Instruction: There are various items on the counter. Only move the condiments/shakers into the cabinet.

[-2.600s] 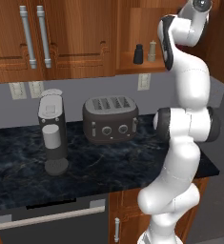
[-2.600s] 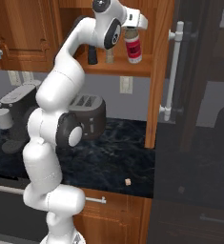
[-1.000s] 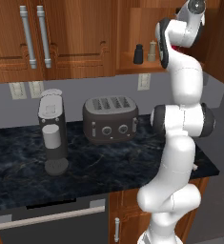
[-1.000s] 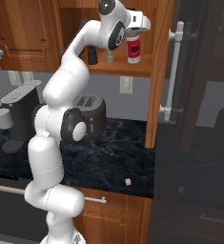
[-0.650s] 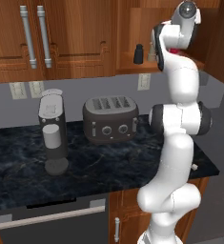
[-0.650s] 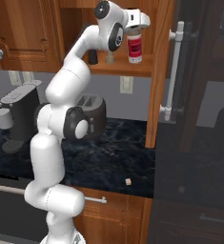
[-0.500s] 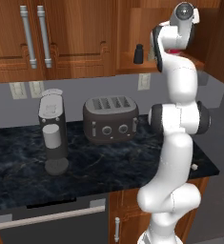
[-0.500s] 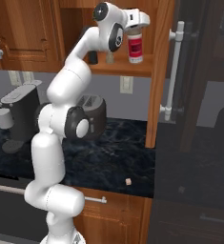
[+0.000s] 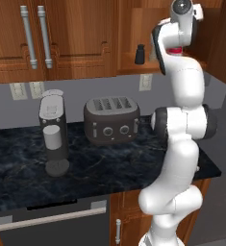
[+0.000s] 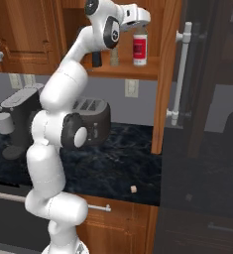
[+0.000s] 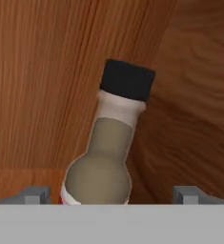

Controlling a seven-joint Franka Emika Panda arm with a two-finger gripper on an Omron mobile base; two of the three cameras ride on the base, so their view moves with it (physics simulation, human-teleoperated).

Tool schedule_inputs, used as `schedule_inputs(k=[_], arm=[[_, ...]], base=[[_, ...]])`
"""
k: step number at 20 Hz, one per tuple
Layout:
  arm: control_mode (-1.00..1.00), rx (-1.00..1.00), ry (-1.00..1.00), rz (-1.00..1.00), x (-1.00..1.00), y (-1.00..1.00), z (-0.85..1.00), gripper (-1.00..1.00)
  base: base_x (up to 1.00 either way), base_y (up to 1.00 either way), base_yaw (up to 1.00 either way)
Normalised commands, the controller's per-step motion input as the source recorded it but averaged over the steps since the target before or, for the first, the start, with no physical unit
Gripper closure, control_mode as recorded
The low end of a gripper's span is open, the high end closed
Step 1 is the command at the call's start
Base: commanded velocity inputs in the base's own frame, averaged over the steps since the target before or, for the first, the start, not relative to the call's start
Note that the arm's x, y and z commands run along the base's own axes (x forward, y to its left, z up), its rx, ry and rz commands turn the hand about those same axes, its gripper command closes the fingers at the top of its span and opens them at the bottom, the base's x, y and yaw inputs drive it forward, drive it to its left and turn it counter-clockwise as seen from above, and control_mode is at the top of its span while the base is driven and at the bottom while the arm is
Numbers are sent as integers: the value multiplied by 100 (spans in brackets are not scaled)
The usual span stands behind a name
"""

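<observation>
Left base view: black shaker stands on the cabinet shelf.
Right base view: bottle upright beside tan shaker; red label, print unreadable, probably too small.
Hand view: gripper spread wide, bottle between fingertips, ungripped.

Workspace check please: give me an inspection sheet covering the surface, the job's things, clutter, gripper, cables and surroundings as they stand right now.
Surface: black marbled counter; a small pale speck near its front edge.
Job's things: clear bottle with red label upright on the cabinet shelf; black shaker and tan shaker also upright on that shelf.
Clutter: toaster and coffee machine on the counter.
Gripper: gripper at the bottle's neck, fingers spread wide to either side, not touching the bottle.
Cables: nothing seen.
Surroundings: wooden doors with silver handles, wall outlets, dark tall unit with a long handle.
</observation>
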Motion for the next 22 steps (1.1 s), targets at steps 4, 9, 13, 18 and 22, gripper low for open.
schedule_inputs(k=[4, 9, 13, 18, 22], arm=[[-100, 0, -25, -17, -100, 51, -88, -100], [-100, 0, -24, -17, -100, 48, -99, -100], [-100, -2, -20, -15, -100, 42, -100, -100], [-100, 0, -13, -16, -100, 42, -97, -100], [-100, 1, -2, -23, -100, 50, -58, -100]], base=[[0, 0, 0], [0, 0, 0], [0, 0, 0], [0, 0, 0], [0, 0, 0]])
